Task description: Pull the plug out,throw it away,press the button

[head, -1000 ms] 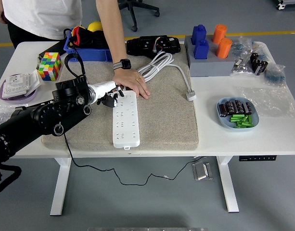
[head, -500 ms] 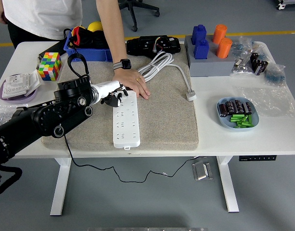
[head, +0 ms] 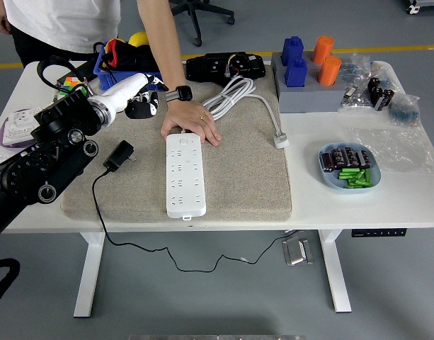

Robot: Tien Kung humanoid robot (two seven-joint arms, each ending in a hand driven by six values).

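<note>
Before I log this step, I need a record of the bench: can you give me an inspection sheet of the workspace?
Surface: white table with a beige mat.
Job's things: white power strip on the mat; black plug lies on the mat left of the strip, not in a socket.
Clutter: colour cube, blue dish of small parts, blue and orange blocks, plastic bags.
Hands: left hand raised above the mat's far left corner, holding nothing; right hand nothing seen.
Person: a hand pressing on the strip's far end.
Cables: black cord running off the near edge; white coiled cable.
Surroundings: grey floor, office chair.
</note>
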